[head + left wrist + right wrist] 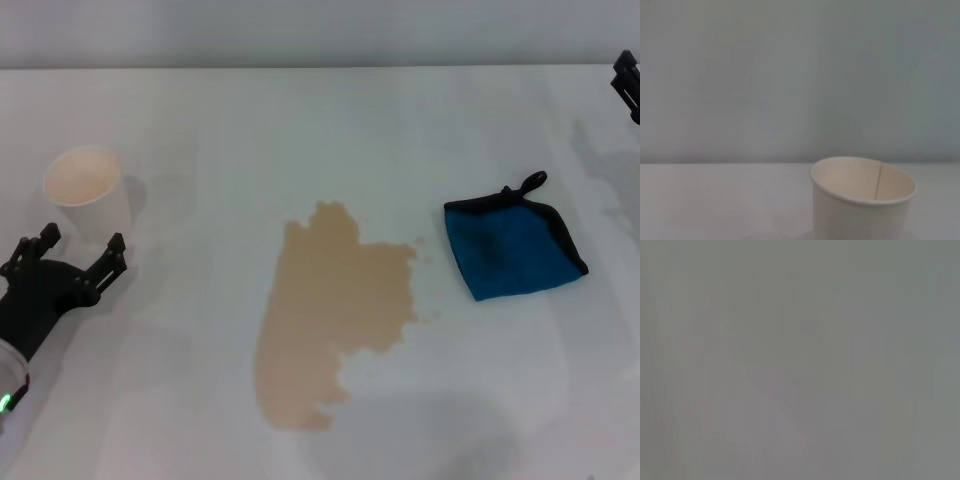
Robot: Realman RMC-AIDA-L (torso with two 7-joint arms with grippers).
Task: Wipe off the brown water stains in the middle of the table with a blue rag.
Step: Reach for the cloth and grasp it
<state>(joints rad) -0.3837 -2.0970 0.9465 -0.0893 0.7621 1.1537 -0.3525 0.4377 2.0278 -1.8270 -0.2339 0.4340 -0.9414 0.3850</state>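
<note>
Head view shows one white table (200,120) filling the scene, and on it, by size: one patch of brown water stains (330,315), one blue rag (514,249), one paper cup (87,188). Brown water stains spread across the middle of the table as a single ragged tan blotch, with a few small specks off its right edge. One blue rag lies flat to the right of the blotch, near it but apart, its black loop pointing toward the far side. One paper cup stands upright at the left, also seen close in the left wrist view (862,200). Two grippers show. Left gripper (70,255) sits just on the near side of the cup, fingers spread wide, holding nothing. Right gripper (627,85) peeks in at the far right edge, well away from the rag; whether it is spread or closed cannot be told.
</note>
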